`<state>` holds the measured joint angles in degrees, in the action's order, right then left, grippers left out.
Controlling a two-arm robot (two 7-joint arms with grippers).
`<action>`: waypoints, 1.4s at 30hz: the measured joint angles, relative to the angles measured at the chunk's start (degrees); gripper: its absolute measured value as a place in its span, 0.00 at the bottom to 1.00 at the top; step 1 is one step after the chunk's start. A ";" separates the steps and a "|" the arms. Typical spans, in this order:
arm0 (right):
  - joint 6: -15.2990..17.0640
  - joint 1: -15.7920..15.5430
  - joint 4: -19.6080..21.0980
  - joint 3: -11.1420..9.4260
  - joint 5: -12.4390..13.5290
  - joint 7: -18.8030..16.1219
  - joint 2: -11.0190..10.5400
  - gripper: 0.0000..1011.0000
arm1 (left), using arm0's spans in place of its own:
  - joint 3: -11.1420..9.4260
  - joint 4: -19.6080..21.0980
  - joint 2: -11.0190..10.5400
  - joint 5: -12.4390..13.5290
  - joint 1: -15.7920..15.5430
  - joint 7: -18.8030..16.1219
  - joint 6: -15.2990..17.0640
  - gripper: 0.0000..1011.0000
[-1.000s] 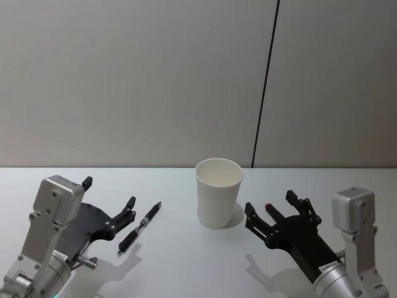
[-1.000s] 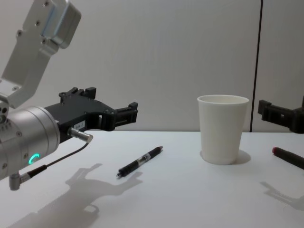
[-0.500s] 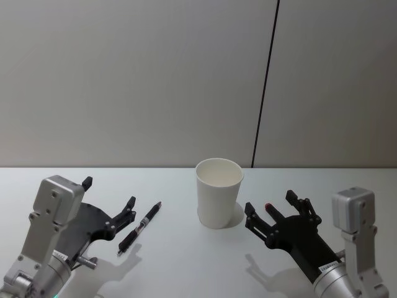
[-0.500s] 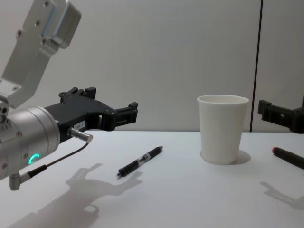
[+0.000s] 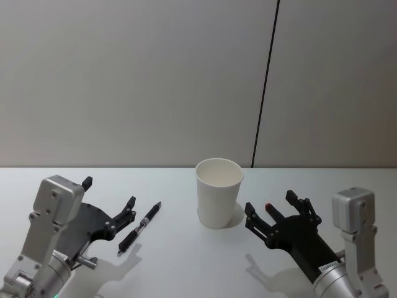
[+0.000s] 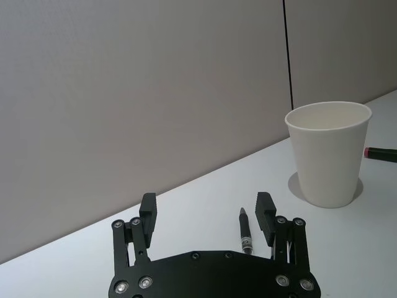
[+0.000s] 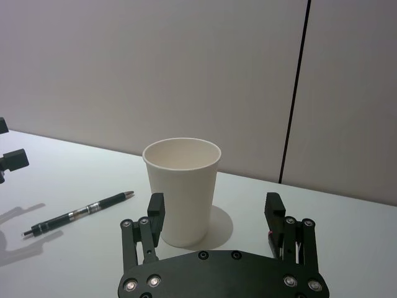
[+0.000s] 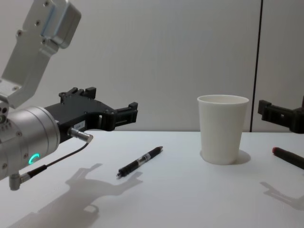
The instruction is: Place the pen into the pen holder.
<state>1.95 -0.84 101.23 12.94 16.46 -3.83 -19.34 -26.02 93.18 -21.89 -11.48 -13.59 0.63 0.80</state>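
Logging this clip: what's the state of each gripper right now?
Left gripper: open, empty, by the black pen.
Right gripper: open, empty, by the pen holder.

I find the pen holder to be matt white paper, smooth-walled, with a rolled rim. The pen has a black plastic barrel, faintly glossy, with a silvery band. The table is smooth and matt white. The left gripper and right gripper look matt black, with bright screw heads. The left arm casing is satin silver metal.
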 joint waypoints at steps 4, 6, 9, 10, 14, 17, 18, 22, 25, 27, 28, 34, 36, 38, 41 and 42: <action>0.00 0.00 0.00 0.00 0.00 0.00 0.00 0.99 | 0.00 0.00 0.00 0.00 0.00 0.00 0.00 0.99; 0.00 0.00 0.00 0.00 0.00 0.00 0.00 0.99 | 0.00 0.00 0.00 0.00 0.00 0.00 0.00 0.99; 0.00 0.00 0.00 0.00 0.00 0.00 0.00 0.99 | 0.00 0.00 0.00 0.00 0.00 0.00 0.00 0.99; 0.00 0.00 0.00 0.00 0.00 0.00 0.00 0.99 | 0.00 0.00 0.00 0.00 0.00 0.00 0.00 0.99; 0.00 0.00 0.00 0.00 0.00 0.00 0.00 0.99 | 0.00 0.00 0.00 0.00 0.00 0.00 0.00 0.99; 0.00 0.01 0.00 0.00 0.00 0.00 0.00 0.99 | 0.00 0.00 0.00 0.00 0.00 0.00 0.00 0.99; 0.00 0.00 0.00 0.00 0.00 0.00 0.00 0.99 | 0.00 0.00 0.00 0.00 0.00 0.00 0.00 0.99; 0.00 0.01 0.00 0.00 0.00 -0.01 0.01 0.99 | 0.00 0.00 0.00 0.00 0.00 0.00 0.00 0.99; 0.11 0.31 -0.20 0.00 -0.14 -0.06 0.03 0.99 | 0.00 0.00 0.00 0.00 0.00 0.00 0.00 0.99; 0.27 0.56 -0.34 0.01 -0.27 -0.12 0.03 0.99 | 0.00 0.00 0.00 0.00 0.00 0.00 0.00 0.99; 0.33 0.70 -0.43 0.01 -0.31 -0.14 0.03 0.99 | 0.00 0.00 0.00 0.00 0.00 0.00 0.00 0.99; 2.19 2.15 -1.07 -0.14 -0.60 -0.36 -0.07 0.99 | 0.00 0.00 0.00 0.00 0.00 0.00 0.00 0.99; 3.34 2.79 -1.25 -0.41 -0.60 -0.44 -0.21 0.99 | 0.00 0.00 0.00 0.00 0.00 0.00 0.00 0.99; 4.56 3.44 -1.35 -0.76 -0.55 -0.54 -0.37 0.99 | 0.00 0.00 0.00 0.00 0.00 0.00 0.00 0.99; 6.02 4.01 -1.37 -1.11 -0.45 -0.66 -0.55 0.99 | 0.00 0.00 0.00 0.00 0.00 0.00 0.00 0.99; 7.19 4.38 -1.37 -1.35 -0.29 -0.73 -0.67 0.99 | 0.00 0.00 0.00 0.00 0.00 0.00 0.00 0.99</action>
<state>9.14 3.54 99.86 11.59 16.17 -4.56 -20.01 -26.02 93.18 -21.89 -11.48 -13.59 0.63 0.80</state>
